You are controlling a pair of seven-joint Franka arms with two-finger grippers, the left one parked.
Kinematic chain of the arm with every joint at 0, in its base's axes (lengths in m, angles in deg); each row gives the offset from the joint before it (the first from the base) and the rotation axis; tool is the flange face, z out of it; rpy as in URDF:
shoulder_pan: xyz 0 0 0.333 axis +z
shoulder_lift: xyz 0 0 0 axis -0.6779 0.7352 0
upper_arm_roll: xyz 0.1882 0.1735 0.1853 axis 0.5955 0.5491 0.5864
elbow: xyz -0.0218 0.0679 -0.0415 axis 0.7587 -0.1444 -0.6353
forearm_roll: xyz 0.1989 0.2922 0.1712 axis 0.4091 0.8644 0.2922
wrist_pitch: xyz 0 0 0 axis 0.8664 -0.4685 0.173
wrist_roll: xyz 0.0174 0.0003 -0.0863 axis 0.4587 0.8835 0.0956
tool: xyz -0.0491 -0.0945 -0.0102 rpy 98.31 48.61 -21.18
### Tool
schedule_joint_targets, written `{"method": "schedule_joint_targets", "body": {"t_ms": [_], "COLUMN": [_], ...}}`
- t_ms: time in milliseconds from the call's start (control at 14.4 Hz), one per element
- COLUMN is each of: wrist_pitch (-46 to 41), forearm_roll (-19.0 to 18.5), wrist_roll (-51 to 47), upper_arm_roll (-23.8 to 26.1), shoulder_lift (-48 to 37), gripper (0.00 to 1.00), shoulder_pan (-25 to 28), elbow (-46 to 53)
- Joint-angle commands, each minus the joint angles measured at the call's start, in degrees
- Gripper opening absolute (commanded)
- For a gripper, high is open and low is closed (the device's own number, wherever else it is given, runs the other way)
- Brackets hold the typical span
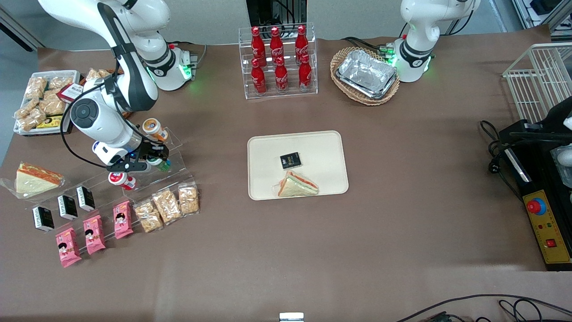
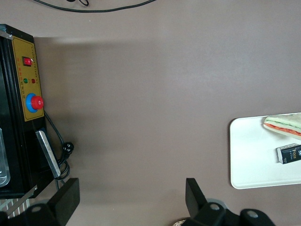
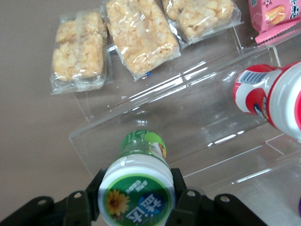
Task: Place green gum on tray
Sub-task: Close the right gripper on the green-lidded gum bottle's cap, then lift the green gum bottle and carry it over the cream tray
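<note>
- We see the claw point(image 1: 156, 157) low over the clear stepped stand point(image 1: 167, 156) at the working arm's end of the bench point(image 1: 402, 232), its fingers point(image 3: 89, 200) clenched on the green gum point(image 3: 138, 186) just under the white-rimmed lid.
- We find the green gum still at the stand, its body above a clear step, well apart from the tray point(image 1: 268, 179).
- On the same stand, an orange-lidded bottle point(image 1: 153, 127) sits farther from the front camera than the claw, and a red-and-white bottle point(image 1: 120, 180) sits nearer; in the right wrist view that red-and-white bottle lies just beside the gum, apart from it.
- Three clear bags of puffed snacks point(image 1: 166, 206) lie on the stand's lowest step, nearer the front camera, with three pink packets point(image 1: 94, 233) and three small black cartons point(image 1: 66, 208) beside them.
- We note a wrapped sandwich point(image 1: 35, 178) and a small white tray of snack bags point(image 1: 42, 107) at the bench's edge by the working arm.
- The tray lies mid-bench and carries a small black packet point(image 1: 290, 160) and a wrapped sandwich wedge point(image 1: 297, 185); the part of it toward the working arm is bare.
- Between stand and tray we see only bare bench.
- Farther from the camera than the tray stand a rack of red cola bottles point(image 1: 278, 60) and a wicker basket of foil trays point(image 1: 365, 75).
</note>
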Motion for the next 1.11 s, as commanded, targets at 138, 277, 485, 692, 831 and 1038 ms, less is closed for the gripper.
{"method": "schedule_joint_targets", "body": {"t_ms": [138,277,485,692,831,1038], "wrist_pitch": [-11.53,-23.82,-36.69,-42.94,-46.02,-46.56], "forearm_roll": [-0.20,-0.20,0.67,0.85,2.34,3.14], "wrist_roll": [2.76,2.50,1.71,-4.77,-12.75,-25.67], "upper_arm_roll": [-0.43,-0.43,-0.25,0.10,0.10,0.01], "shoulder_lift": [-4.87,-4.61,-4.34,-4.17,-3.38,-0.40], "gripper": [0.51,0.51,0.51,0.51,0.51,0.51], "shoulder_pan": [0.39,0.39,0.74,5.47,10.47,19.17], "elbow": [7.99,17.21,28.39,34.90,39.12,43.61]}}
